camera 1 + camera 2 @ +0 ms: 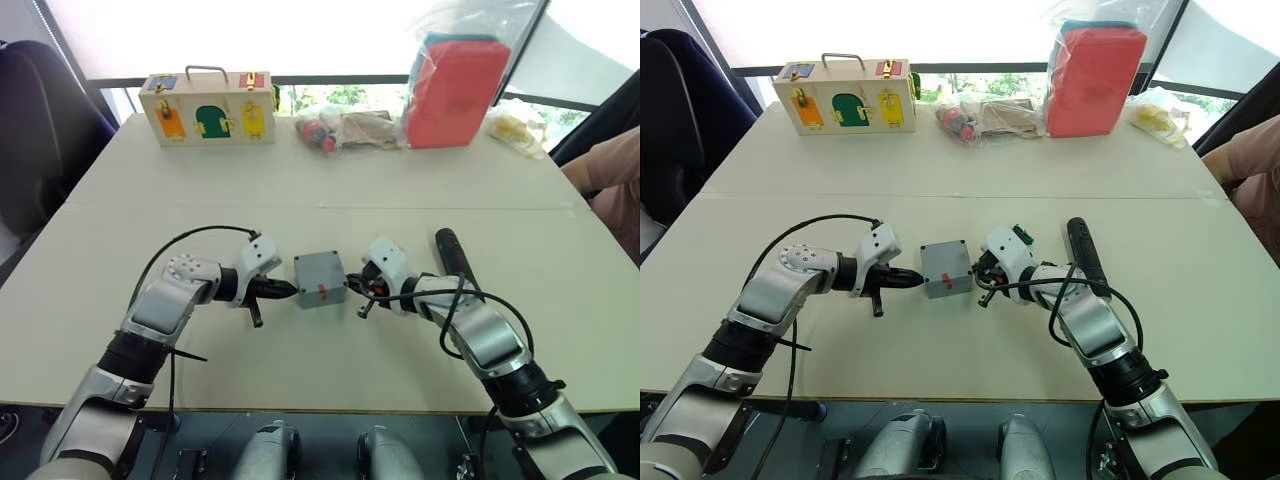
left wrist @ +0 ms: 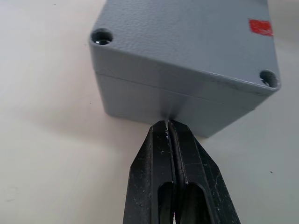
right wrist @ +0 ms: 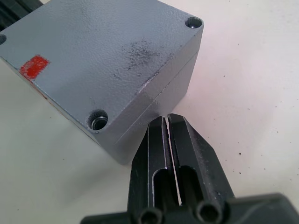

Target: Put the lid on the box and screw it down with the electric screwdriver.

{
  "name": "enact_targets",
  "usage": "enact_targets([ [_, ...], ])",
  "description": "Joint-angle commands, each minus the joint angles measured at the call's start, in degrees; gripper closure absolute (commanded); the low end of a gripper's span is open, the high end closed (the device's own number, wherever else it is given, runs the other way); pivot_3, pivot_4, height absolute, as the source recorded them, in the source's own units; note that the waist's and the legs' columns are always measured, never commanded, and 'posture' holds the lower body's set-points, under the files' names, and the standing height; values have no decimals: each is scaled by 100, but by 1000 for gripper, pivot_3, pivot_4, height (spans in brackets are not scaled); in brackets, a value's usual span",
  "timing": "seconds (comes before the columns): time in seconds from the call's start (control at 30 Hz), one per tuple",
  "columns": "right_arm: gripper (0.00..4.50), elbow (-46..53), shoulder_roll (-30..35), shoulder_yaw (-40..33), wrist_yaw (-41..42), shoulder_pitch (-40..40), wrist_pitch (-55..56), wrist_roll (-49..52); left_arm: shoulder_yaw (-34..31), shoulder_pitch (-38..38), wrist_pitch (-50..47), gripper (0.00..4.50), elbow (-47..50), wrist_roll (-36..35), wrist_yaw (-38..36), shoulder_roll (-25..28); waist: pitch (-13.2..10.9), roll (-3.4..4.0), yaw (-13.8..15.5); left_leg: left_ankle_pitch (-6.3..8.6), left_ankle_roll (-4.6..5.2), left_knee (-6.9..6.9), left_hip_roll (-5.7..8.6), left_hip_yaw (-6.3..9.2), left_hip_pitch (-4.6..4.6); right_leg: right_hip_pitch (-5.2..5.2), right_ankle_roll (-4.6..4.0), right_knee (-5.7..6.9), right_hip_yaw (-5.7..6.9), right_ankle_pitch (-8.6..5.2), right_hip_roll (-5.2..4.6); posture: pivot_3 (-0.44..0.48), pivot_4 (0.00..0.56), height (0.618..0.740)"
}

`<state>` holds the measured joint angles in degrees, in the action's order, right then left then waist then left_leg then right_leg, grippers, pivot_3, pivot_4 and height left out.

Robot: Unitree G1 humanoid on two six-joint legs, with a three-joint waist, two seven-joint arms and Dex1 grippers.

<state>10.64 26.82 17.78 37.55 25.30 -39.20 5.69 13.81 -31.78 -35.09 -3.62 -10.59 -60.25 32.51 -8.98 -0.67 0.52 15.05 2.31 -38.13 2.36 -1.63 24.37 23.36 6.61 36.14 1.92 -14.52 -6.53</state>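
Observation:
The grey box (image 1: 321, 280) stands in the middle of the table. The lid (image 2: 187, 42) rests on its body (image 2: 140, 100), with a seam between them, open corner screw holes and a red mark on top. My left gripper (image 1: 290, 290) is shut, its tips (image 2: 167, 123) touching the box's left side wall below the seam. On the other side my right gripper (image 1: 352, 283) is also shut, its tips (image 3: 164, 116) close against the wall near a corner. The black electric screwdriver (image 1: 452, 258) lies on the table beyond my right wrist, held by nothing.
At the far edge are a wooden case with coloured doors (image 1: 208, 108), clear bags of small items (image 1: 345, 128), a red box in a plastic bag (image 1: 455, 90) and a bag with yellow pieces (image 1: 517, 128). A person's arm (image 1: 610, 170) shows at the right, a dark chair (image 1: 40, 120) at the left.

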Motion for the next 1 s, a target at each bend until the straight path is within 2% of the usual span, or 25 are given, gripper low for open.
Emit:
enact_targets([
  [0.03, 4449, 249, -112, 119, 133, 71, 37, 60, -105, -179, 154, 4500, 43, -33, 109, -81, 0, 0, 0, 0, 0, 0, 0, 0, 0, 0, 0, 0, 0, 0, 0, 0, 150, 740],
  [0.53, 4449, 823, -92, -39, 50, -177, -555, 148, -32, -236, 276, 4500, -39, -71, 63, -99, 0, 0, 4, 0, 0, 0, 0, 0, 0, 0, 0, 0, 0, 0, 1, 0, 150, 740],
  [0.6, 4449, 1229, -25, -558, -75, -274, -953, 339, -260, -130, 161, 4500, 233, -242, -40, 132, 0, 0, 5, 0, 0, 0, 0, 0, 0, 0, 0, 0, 0, 0, 1, 0, 150, 740],
  [0.7, 4449, 2133, 281, -1226, 104, -478, -1417, 819, -982, -90, -386, 4500, 423, -872, -64, 301, -4, 4, 12, 0, 0, 0, 0, 1, 8, 8, 0, 0, -2, 0, -1, 0, 150, 740],
  [0.8, 4449, 2677, 129, -2181, 46, -515, -1905, 1540, -1580, -372, -949, 4500, 530, -1471, 33, 324, -4, 4, 19, 1, 0, 0, 0, 5, 3, 1, 0, -1, 0, 0, -3, 0, 150, 740],
  [0.9, 4449, 2896, 231, -2588, -13, -672, -2157, 1793, -1498, -632, -1248, 4500, 828, -1665, -26, 392, -5, 2, 34, 0, -2, -1, 0, 21, 2, -7, 0, 0, 6, 0, -2, 0, 150, 740],
  [1.0, 4449, 2971, 370, -2900, -70, -1095, -2226, 1912, -859, -763, -868, 4500, 1240, -1429, -374, 503, -4, 3, 26, 1, -1, -1, 6, 18, 1, -13, 0, -4, 5, 0, -6, 0, 150, 740],
])
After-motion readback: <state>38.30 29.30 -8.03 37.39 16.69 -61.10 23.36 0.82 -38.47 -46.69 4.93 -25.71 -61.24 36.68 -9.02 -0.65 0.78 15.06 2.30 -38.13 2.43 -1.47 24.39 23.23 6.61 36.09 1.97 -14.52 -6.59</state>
